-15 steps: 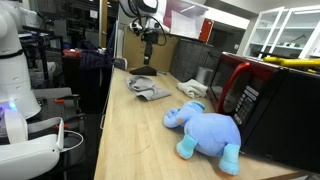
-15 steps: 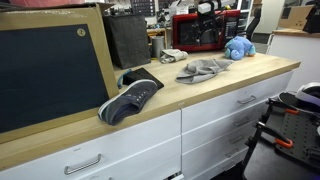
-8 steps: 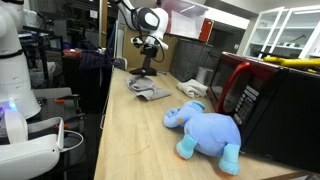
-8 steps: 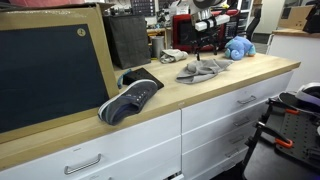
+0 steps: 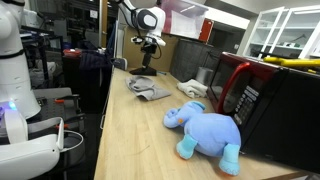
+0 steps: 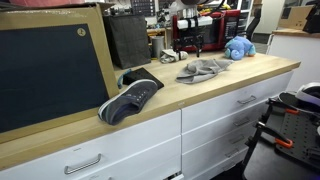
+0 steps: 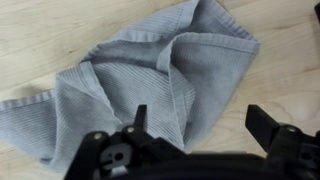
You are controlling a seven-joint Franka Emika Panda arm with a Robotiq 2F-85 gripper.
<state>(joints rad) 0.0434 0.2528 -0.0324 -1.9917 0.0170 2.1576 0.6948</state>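
wood counter (image 5: 130, 140) carries a crumpled grey cloth (image 7: 150, 80), near a blue toy (image 5: 205, 130). gripper (image 7: 200, 120) hangs just over the cloth, jaws spread wide, empty. for a clean pinch, probably best to straddle the raised middle fold and descend straight.

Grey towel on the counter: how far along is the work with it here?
Done: the grey towel lies crumpled on the wooden counter, with nothing gripping it. In hand: the gripper hangs open above it, empty. Left: the towel is neither flattened nor folded.
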